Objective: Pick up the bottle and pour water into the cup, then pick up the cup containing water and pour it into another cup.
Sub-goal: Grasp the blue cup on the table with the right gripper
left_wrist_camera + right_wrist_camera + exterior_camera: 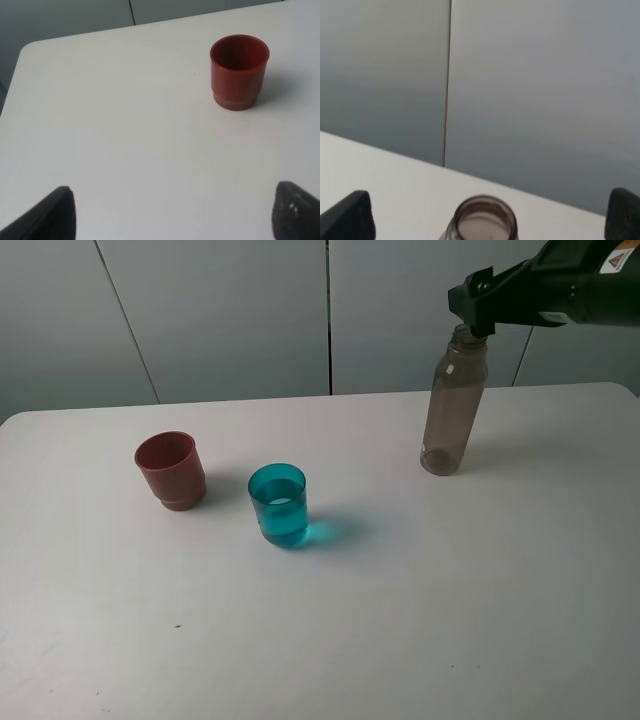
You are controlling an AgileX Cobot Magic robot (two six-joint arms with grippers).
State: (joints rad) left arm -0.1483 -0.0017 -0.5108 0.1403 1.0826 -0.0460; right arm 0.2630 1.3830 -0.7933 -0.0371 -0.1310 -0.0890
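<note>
Table (400,640): white, rounded corners; it carries all three vessels. Grey wall panels (220,310) stand behind its far edge.
Right gripper (476,308): black. We see it at the height of the bottle's neck, above the far right part of the table. In the right wrist view its two fingers (347,216) stand wide apart with the bottle's mouth between them and touching neither. We record it as spread open, gripping nothing.
Left gripper (175,215): only the two dark fingertips (56,216) show, far apart over bare tabletop. We read it as open with nothing held; the red-brown cup stands well ahead of it.
Bottle (455,405): smoky grey-brown, transparent, uncapped. It stands upright on the table near the far edge, toward the far right corner, well apart from both cups.
Red-brown cup (171,470): opaque with a stepped base, upright, toward the left edge and just left of the teal cup, not touching it.
Teal cup (279,505): translucent and upright, near the table's middle and a little left of centre. We see water inside it.
</note>
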